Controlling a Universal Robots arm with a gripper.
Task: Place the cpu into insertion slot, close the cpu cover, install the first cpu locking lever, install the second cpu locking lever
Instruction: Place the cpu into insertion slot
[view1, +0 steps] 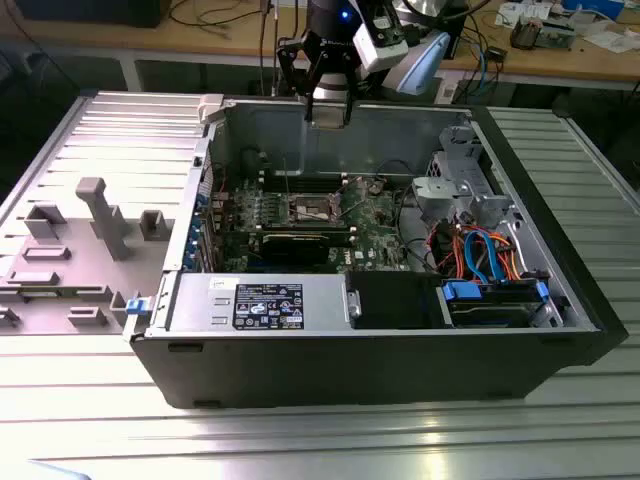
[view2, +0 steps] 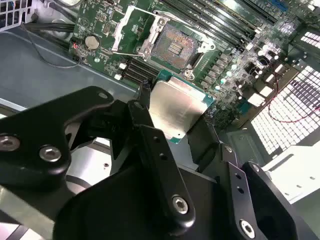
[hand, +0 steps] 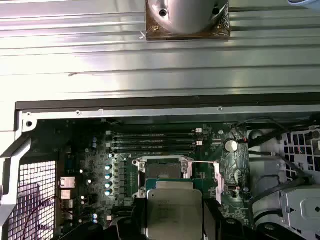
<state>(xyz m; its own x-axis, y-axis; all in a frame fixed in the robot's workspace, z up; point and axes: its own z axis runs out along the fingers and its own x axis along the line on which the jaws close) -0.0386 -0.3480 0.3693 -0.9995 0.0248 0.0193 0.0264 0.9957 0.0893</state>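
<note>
Gripper: the gripper (view1: 330, 100) is hanging over the far wall of the open computer case (view1: 360, 370) in the exterior view, well above the green motherboard (view1: 375, 225).
Jaws: they are closing on the cpu (view2: 177, 112), with one black finger (view2: 142, 102) pressing each of two opposite edges (the silver-grey lid is facing the wrist cameras).
Cpu: it is sitting flat between the jaws, in the air and touching nothing else, and is also showing in the first wrist view (hand: 174, 210).
Insertion slot: the insertion slot (view2: 175, 47) is lying bare and unfilled on the board, its dark gold-flecked centre facing up.
Cpu cover: the cpu cover (view2: 122, 27) is standing swung open on the side of the socket nearer the coin battery (view2: 91, 42), leaving the socket uncovered.
Key relation: the slot (view1: 313, 208) is lying below the gripper and further into the case, slightly toward the exterior view's left. In both wrist views it is showing just past the cpu's free edge and apart from it.
Alignment: in the first wrist view the cpu's edges are running roughly parallel to those of the slot (hand: 162, 171), so I judge the gap to be mostly offset and height rather than twist.
Progress: the cpu is not yet seated.
</note>
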